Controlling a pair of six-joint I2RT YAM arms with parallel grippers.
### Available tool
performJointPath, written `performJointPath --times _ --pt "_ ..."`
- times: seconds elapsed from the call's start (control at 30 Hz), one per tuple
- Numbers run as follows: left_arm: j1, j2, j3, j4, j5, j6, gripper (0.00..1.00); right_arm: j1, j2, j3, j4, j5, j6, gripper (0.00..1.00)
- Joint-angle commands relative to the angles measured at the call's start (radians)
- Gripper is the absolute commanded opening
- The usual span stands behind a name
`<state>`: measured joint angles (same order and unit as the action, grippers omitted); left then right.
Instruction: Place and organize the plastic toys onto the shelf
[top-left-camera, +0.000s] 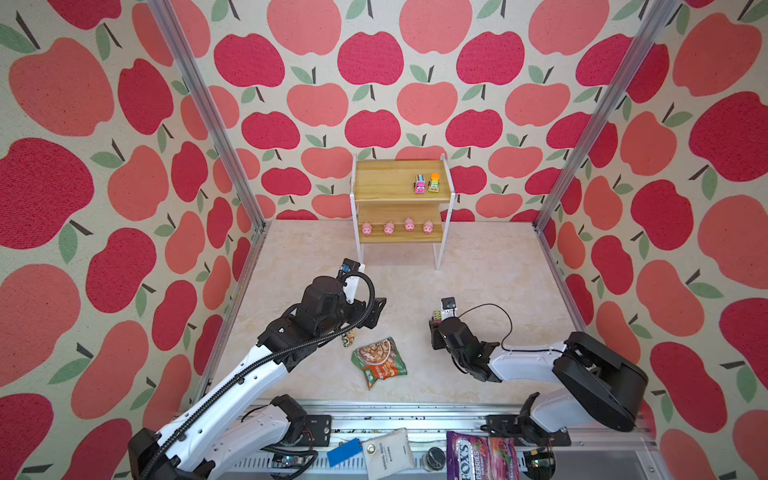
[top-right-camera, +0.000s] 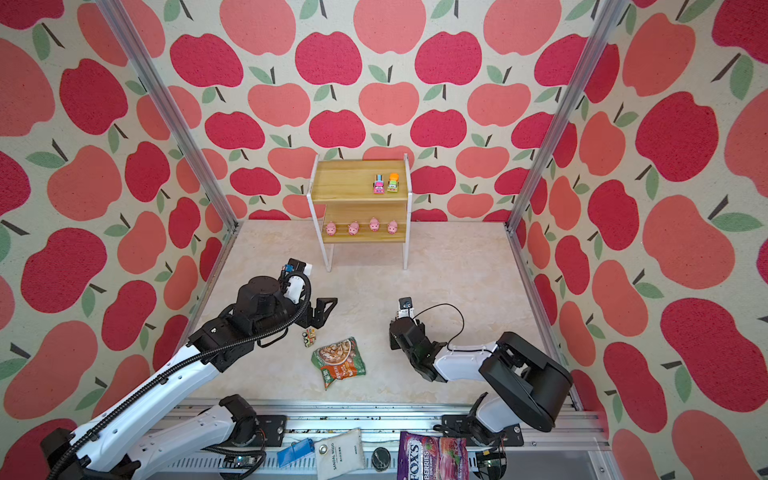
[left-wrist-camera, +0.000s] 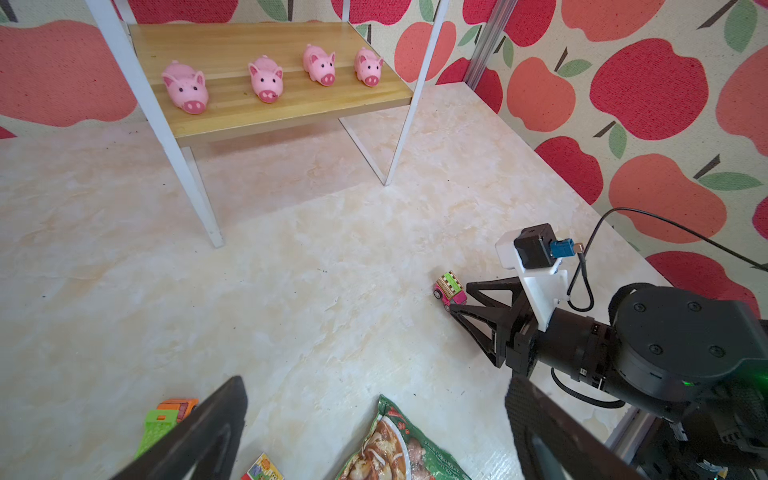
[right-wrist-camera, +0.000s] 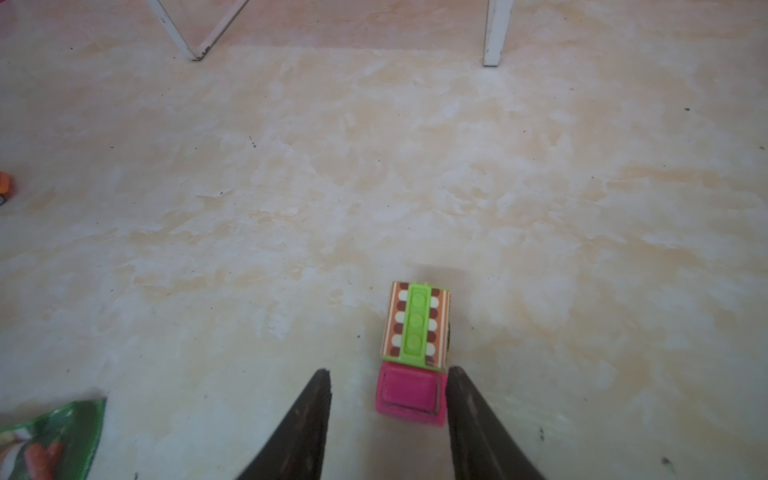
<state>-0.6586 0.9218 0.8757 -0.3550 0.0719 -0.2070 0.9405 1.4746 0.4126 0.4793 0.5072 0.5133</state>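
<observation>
Counting what sits on the shelf (top-left-camera: 399, 198) at the far side, you are about two thirds done. All four pink pigs (top-left-camera: 389, 228) stand in a row along the lower board, and two trucks (top-left-camera: 420, 183) are parked side by side at the right end of the upper board.

Three trucks are left on the table. The pink-and-green truck (right-wrist-camera: 415, 328) is on the right, in the near half. Your right gripper (right-wrist-camera: 388, 372) is low over it with the claw apart around the pink cab. One finger is against the cab and the other shows a gap, so nothing is clamped yet.

The other two lie near the middle on the left, just beside the snack packet (top-left-camera: 379, 361), which is no toy and should stay where it is. They are a green-and-orange truck (left-wrist-camera: 166, 419) and a yellow truck (left-wrist-camera: 264, 467). Your left gripper (left-wrist-camera: 374, 380) hangs above that pair, spread wide and holding nothing.

The upper board has bare space to the left of the parked trucks, which looks like the place for these three
</observation>
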Motion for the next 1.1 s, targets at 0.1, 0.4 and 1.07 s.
performJointPath --times 0.1,0.4,1.07 --pt "0.003 -0.010 -0.021 0.023 0.023 0.014 0.99 0.006 0.034 -0.012 0.035 0.027 0.008 0.44" --pt "0.002 -0.012 -0.023 0.022 0.020 0.009 0.99 0.006 0.087 -0.005 0.066 0.025 -0.002 0.25" --pt "0.017 -0.002 0.041 -0.035 0.000 0.005 0.99 -0.014 -0.436 0.217 -0.586 -0.183 -0.178 0.19"
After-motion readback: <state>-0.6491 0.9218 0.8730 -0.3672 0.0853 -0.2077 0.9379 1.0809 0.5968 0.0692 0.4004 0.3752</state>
